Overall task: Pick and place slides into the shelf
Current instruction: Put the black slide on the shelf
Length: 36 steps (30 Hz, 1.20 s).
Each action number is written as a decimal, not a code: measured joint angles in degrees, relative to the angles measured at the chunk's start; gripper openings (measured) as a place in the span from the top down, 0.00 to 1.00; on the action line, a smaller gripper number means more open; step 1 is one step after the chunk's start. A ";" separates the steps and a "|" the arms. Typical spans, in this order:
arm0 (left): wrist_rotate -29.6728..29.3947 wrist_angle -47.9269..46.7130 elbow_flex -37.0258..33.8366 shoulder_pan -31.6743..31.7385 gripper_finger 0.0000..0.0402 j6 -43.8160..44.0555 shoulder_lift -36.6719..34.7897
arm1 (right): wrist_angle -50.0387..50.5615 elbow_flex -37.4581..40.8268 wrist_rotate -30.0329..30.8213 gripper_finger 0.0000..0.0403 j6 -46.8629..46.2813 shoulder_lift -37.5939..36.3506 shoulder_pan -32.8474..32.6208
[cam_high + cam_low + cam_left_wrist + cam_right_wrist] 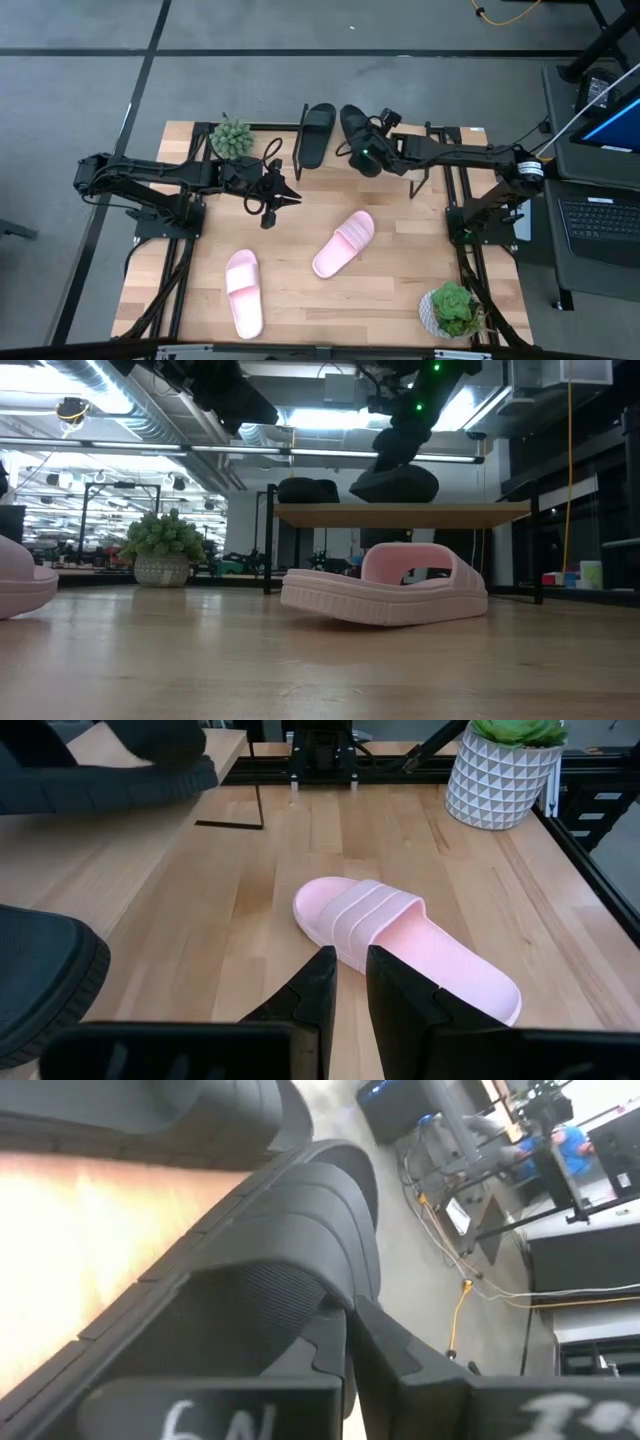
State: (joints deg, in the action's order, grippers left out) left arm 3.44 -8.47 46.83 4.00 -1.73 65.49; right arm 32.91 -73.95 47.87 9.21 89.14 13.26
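The shelf (455,133) stands along the table's far edge. One black slide (318,133) lies on its plank top. My right gripper (372,152) is shut on the second black slide (355,128) beside the first, low over the plank (480,513); whether its sole touches I cannot tell. Two pink slides lie soles down on the table, one mid-table (345,243), one near the front left (243,292). My left gripper (282,192) hovers over the table left of centre, its fingers (325,985) a narrow gap apart with nothing between them. My right gripper pinches the black slide's strap (335,1230) at its edge between the two fingers. It comes slanting down from the table's right side. The slide (395,482) sits below the fingers, roughly level over the shelf top.
A potted plant (232,137) stands at the shelf's left end, another (452,308) at the table's near right corner. A laptop (600,220) sits beyond the right edge. Bare wood lies between the pink slides and the shelf.
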 joint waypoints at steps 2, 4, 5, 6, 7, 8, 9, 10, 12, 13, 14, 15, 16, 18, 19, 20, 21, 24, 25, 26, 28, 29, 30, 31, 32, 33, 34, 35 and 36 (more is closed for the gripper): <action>0.00 0.00 0.00 0.01 0.87 0.01 0.00 | -0.21 0.00 -0.77 0.98 -0.09 1.08 0.52; 0.00 0.00 0.00 0.01 0.87 0.01 0.00 | -0.49 -0.06 -2.25 0.98 -0.20 2.41 1.03; 0.00 0.00 0.00 0.00 0.87 0.00 0.00 | -0.61 -0.09 -2.81 0.98 -0.20 3.22 1.28; 0.00 0.00 0.00 0.00 0.87 0.00 0.00 | -0.73 -0.09 -2.94 0.98 -0.17 4.03 1.44; 0.00 0.00 -0.02 0.01 0.87 0.01 0.00 | -1.04 -0.09 -2.88 0.98 -0.16 4.79 1.51; 0.00 0.00 0.00 -0.01 0.87 -0.01 0.00 | -1.28 -0.07 -2.68 0.98 -0.10 5.31 1.62; 0.00 0.00 0.00 -0.01 0.87 -0.01 0.00 | -1.89 -0.07 -2.49 0.98 0.07 5.67 1.68; 0.00 0.00 0.00 -0.01 0.87 0.01 0.00 | -2.56 -0.15 -2.39 0.98 0.18 5.92 1.70; 0.00 -0.01 0.00 -0.01 0.87 0.00 0.00 | -2.99 -0.13 -2.31 0.98 0.18 6.15 1.70; -0.01 0.00 -0.01 0.01 0.87 0.00 0.01 | -3.20 -0.13 -2.33 0.98 0.17 6.13 1.70; 0.00 0.00 0.00 0.00 0.87 0.00 0.00 | -3.47 -0.13 -2.35 0.98 0.18 6.03 1.70; 0.00 -0.02 0.00 -0.01 0.87 0.00 0.02 | -3.60 -0.10 -2.55 0.98 0.17 5.87 1.70; 0.00 0.00 0.00 -0.01 0.87 0.01 0.01 | -3.72 -0.09 -2.64 0.98 0.20 5.80 1.70; 0.00 -0.02 0.00 -0.01 0.87 0.01 0.02 | -4.36 -0.09 -2.72 0.98 0.22 5.80 1.70; 0.00 -0.02 -0.01 -0.01 0.87 0.00 0.01 | -4.68 -0.07 -2.81 0.97 0.22 5.80 1.70; 0.00 0.00 -0.02 -0.01 0.87 0.00 0.02 | -5.05 -0.07 -2.92 0.97 0.22 5.80 1.70; 0.00 -0.02 -0.02 -0.01 0.87 0.01 0.02 | -5.27 -0.07 -2.98 0.96 0.22 5.80 1.70; 0.00 0.00 -0.02 -0.01 0.87 0.01 0.02 | -5.72 -0.07 -3.64 0.94 0.14 5.80 1.70; 0.00 -0.01 -0.02 -0.01 0.87 -0.01 0.02 | -6.09 -0.06 -3.82 0.94 0.04 5.80 1.70; 0.00 -0.02 -0.02 -0.01 0.87 0.01 0.01 | -6.55 -0.04 -3.85 0.93 0.07 5.80 1.70; 0.00 -0.01 -0.01 -0.01 0.87 0.01 0.02 | -7.67 -0.02 -4.12 0.93 0.20 5.80 1.70; 0.00 -0.01 -0.02 -0.01 0.87 0.00 0.02 | -8.33 -0.02 -4.21 0.92 0.30 5.80 1.70; 0.00 -0.01 -0.02 -0.01 0.87 0.00 0.02 | -9.02 -0.02 -4.37 0.92 0.46 5.80 1.70; 0.00 0.00 -0.02 -0.01 0.87 0.01 0.02 | -9.54 -0.02 -4.59 0.92 0.95 5.80 1.70; 0.00 -0.02 -0.02 -0.01 0.87 -0.01 0.01 | -9.83 -0.02 -4.70 0.92 1.61 5.80 1.70; 0.00 -0.02 -0.02 -0.01 0.87 0.01 0.02 | -10.09 -0.02 -4.71 0.92 2.02 5.80 1.70; 0.00 -0.01 -0.02 -0.01 0.87 0.01 0.02 | -10.49 -0.02 -4.74 0.92 2.65 5.80 1.70; 0.00 0.00 -0.02 -0.01 0.87 0.01 0.00 | -10.80 -0.02 -4.91 0.92 2.91 5.80 1.70; 0.00 -0.02 -0.02 -0.01 0.87 0.01 0.02 | -11.11 -0.02 -5.13 0.92 3.00 5.80 1.70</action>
State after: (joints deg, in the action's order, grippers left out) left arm 3.44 -8.49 46.81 3.99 -1.72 65.52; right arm 21.80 -73.97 42.75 12.21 94.94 14.96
